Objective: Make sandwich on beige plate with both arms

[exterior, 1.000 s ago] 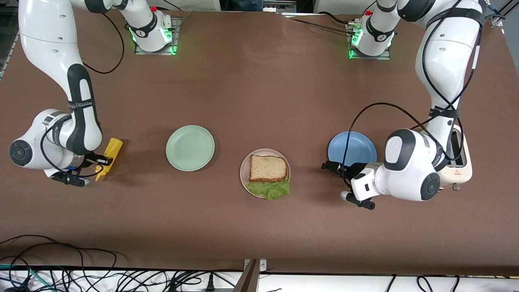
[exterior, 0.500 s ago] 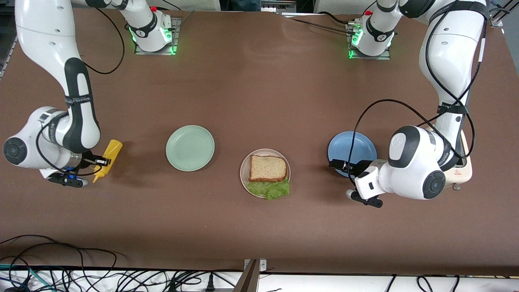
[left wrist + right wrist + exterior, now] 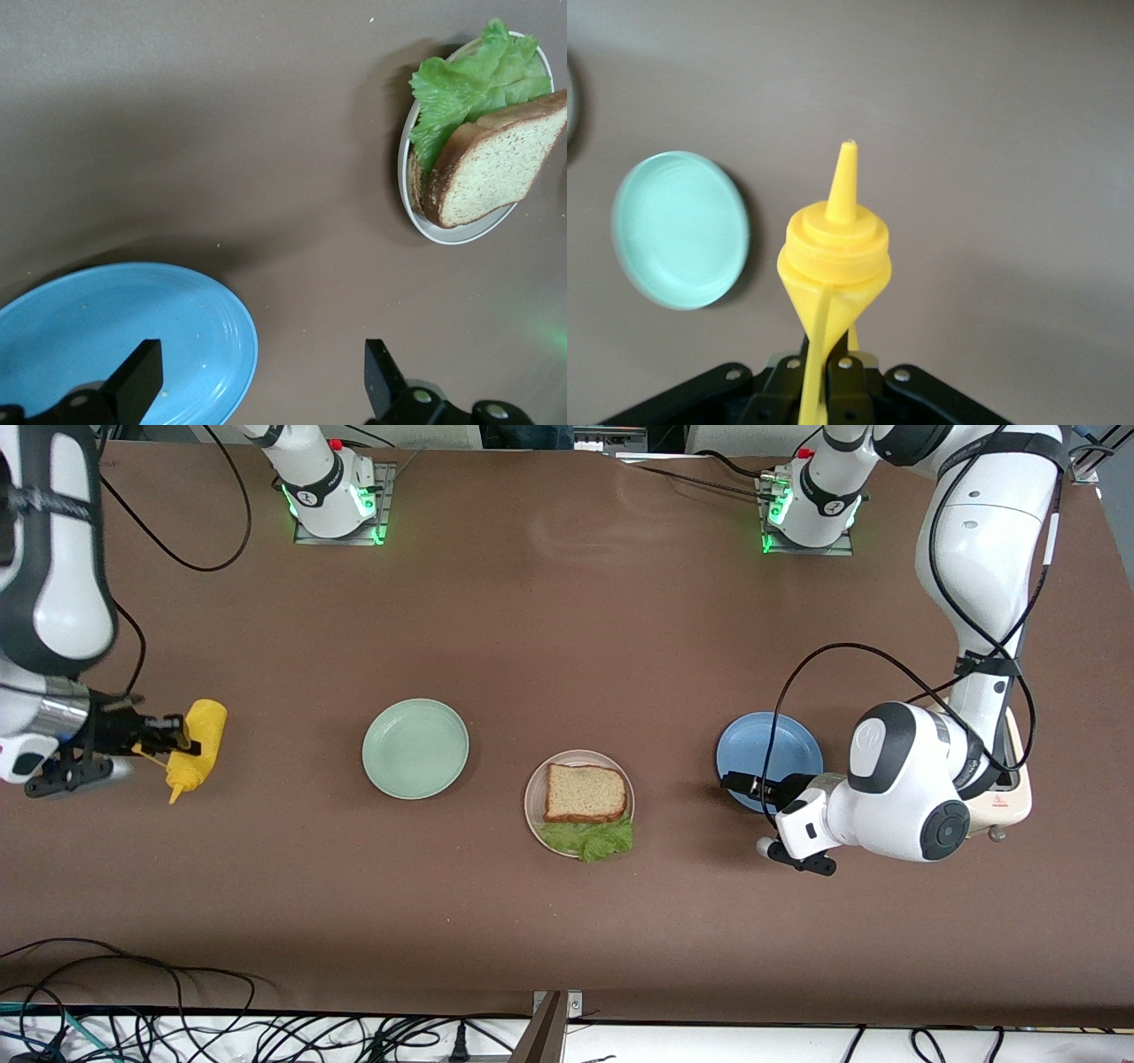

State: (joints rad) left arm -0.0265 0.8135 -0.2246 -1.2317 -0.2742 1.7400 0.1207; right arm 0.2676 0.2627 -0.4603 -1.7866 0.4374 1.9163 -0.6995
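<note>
My right hand [image 3: 159,735] is clenched on a yellow squeeze bottle [image 3: 193,746], lifted over the desk [image 3: 567,638] at the right arm's end — the nozzle points toward the front camera. My left hand [image 3: 740,784] hangs released, fingers [image 3: 133,390] spread wide, over the edge of the blue plate [image 3: 769,746] at the left arm's end, gripping nothing. The beige plate [image 3: 534,815] sits mid-desk between the mint green plate [image 3: 415,747] and the blue one, slightly nearer the front camera than both. On it lies the sandwich [image 3: 585,793] — lettuce [image 3: 589,838] sticks out from under the top slice.
</note>
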